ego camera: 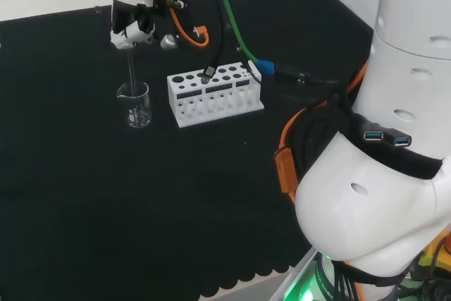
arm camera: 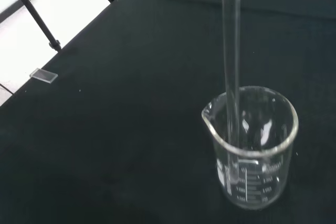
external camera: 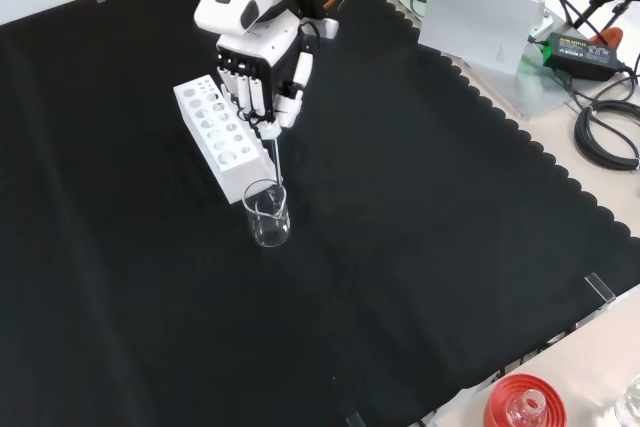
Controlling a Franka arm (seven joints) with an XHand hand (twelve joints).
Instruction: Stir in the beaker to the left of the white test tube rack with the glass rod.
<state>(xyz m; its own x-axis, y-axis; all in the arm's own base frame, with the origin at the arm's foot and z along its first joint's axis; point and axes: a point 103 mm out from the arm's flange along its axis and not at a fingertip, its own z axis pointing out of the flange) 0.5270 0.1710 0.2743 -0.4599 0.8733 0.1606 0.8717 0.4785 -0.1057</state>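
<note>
Glass rod [arm camera: 231, 77] pinched in curled fingers of hand [external camera: 262, 69], held near vertical; lower end inside beaker [arm camera: 252, 150], close to spout-side wall.

Beaker stood on black cloth [ego camera: 84, 195], just left of white test tube rack [ego camera: 215, 93] in head view. Hand kept above rim, likely so rod is free to circle without tipping glass.

Beaker appears empty. Graduation marks printed on beaker wall; figures not legible.
</note>
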